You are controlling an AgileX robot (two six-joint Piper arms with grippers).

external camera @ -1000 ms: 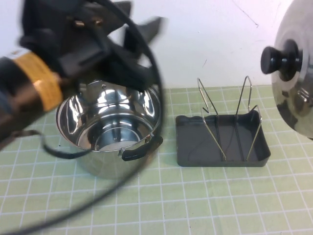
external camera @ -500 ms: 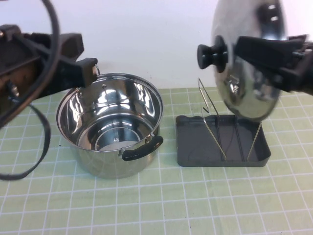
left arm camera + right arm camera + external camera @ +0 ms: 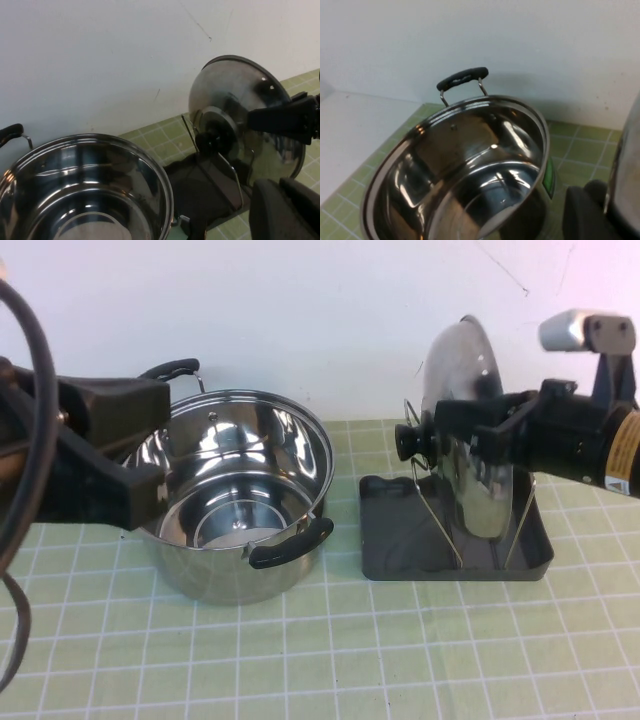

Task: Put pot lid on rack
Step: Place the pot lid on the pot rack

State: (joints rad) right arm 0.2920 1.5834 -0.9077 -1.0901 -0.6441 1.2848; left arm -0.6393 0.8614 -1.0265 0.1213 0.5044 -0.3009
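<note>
The pot lid point(image 3: 470, 400), shiny steel with a black knob point(image 3: 408, 440), stands on edge between the wire loops of the rack point(image 3: 430, 495). Its lower rim is down near the dark grey tray point(image 3: 390, 550); I cannot tell if it touches. My right gripper point(image 3: 452, 430) comes in from the right and is shut on the lid's rim. The left wrist view shows the lid point(image 3: 235, 90) and the rack wire point(image 3: 235, 175). The right wrist view shows the pot and only the lid's edge point(image 3: 627, 170). My left gripper point(image 3: 165, 447) is shut and empty at the pot's left rim.
The deep steel pot point(image 3: 235, 530) with two black handles stands left of the rack, and also shows in the left wrist view point(image 3: 85, 190) and the right wrist view point(image 3: 460, 165). A white wall runs close behind. The green gridded mat point(image 3: 400, 650) lies in front.
My right gripper has carried the lid in from the upper right, turned it on edge and lowered it between the rack's loops. My left arm has drawn back to the left.
</note>
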